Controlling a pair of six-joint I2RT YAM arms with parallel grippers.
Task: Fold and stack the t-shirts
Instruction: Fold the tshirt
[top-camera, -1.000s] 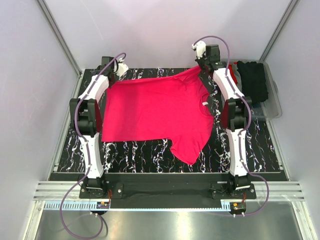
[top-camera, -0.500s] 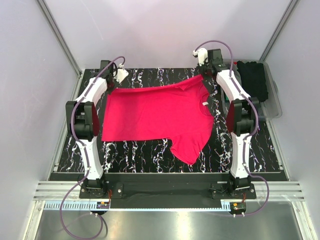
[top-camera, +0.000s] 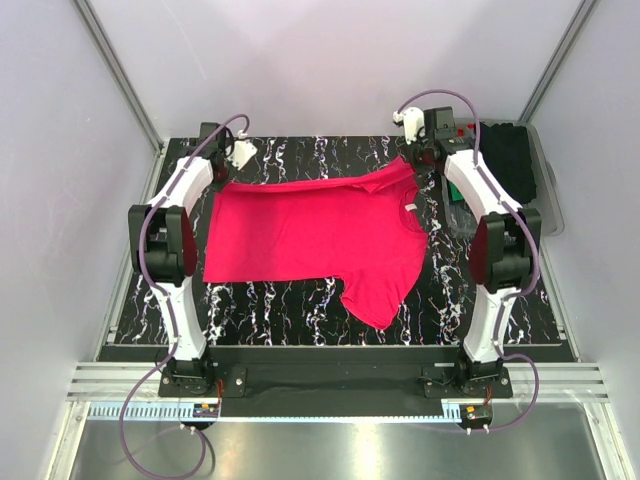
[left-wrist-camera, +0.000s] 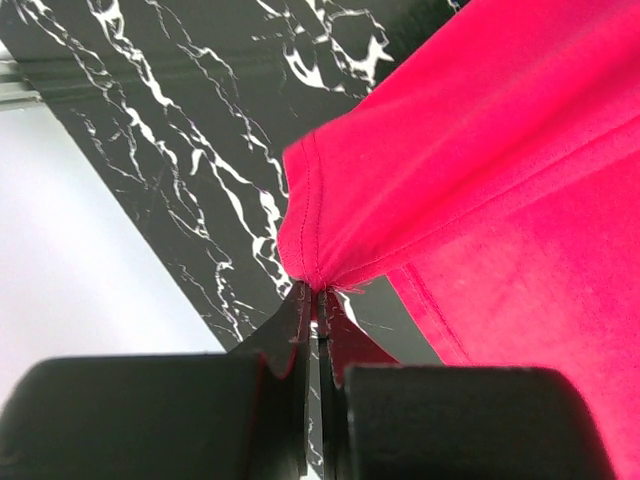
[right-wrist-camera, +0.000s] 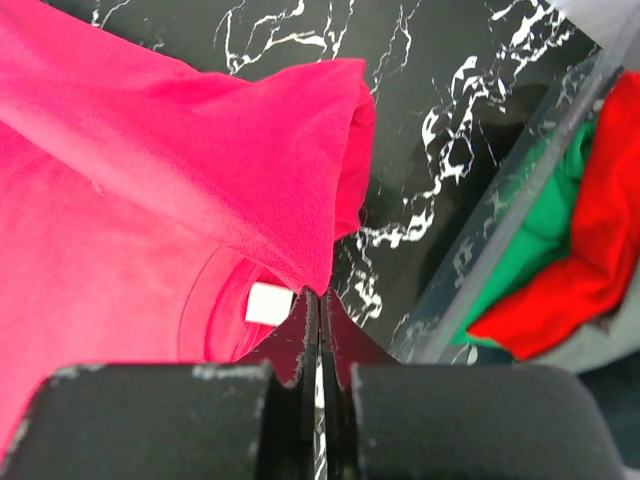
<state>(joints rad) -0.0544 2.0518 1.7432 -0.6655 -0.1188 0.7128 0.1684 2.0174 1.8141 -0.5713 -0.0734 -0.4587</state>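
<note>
A bright pinkish-red t-shirt (top-camera: 310, 235) lies spread on the black marbled table (top-camera: 270, 310), its white neck label (top-camera: 409, 207) at the right. My left gripper (top-camera: 222, 172) is shut on the shirt's far left hem corner (left-wrist-camera: 305, 262) and holds it lifted. My right gripper (top-camera: 418, 160) is shut on the far right sleeve edge (right-wrist-camera: 310, 270), also lifted, with the label (right-wrist-camera: 268, 303) below it. The far edge of the shirt is raised and doubled toward the near side.
A clear bin (top-camera: 545, 205) stands at the table's right, holding a black shirt (top-camera: 505, 155); the right wrist view shows green (right-wrist-camera: 535, 245) and red (right-wrist-camera: 585, 250) shirts in it. Grey walls close in on both sides and behind.
Both grippers have carried the shirt's far edge toward the near side, so the far part of the shirt now folds over. The right arm has swung outward to the right.
</note>
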